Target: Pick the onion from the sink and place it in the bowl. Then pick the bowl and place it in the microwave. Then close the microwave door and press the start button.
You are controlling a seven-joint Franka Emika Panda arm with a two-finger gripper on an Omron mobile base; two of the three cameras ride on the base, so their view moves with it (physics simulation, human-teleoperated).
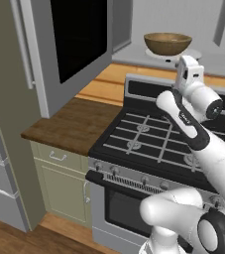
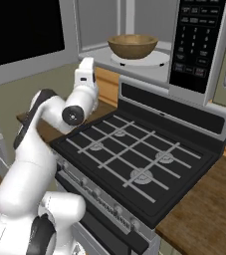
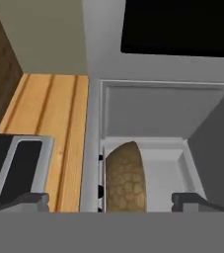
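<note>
Bowl [image 2: 133, 46] sits on the white turntable plate [image 2: 154, 60] inside the microwave [image 2: 134, 30], top centre of the right base view. Microwave door [image 1: 72, 44] stands swung open, upper left of the left base view. Gripper [image 3: 111, 200] is empty, fingers [image 3: 27, 200] spread wide. Stove [image 2: 134, 159] lies below.

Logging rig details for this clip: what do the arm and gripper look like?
The arm has glossy white rounded links with dark joint bands, round dark end caps, and small dark lettering on one link. The hand is a white block. The gripper has two small dark grey fingertips. No cables show.
</note>
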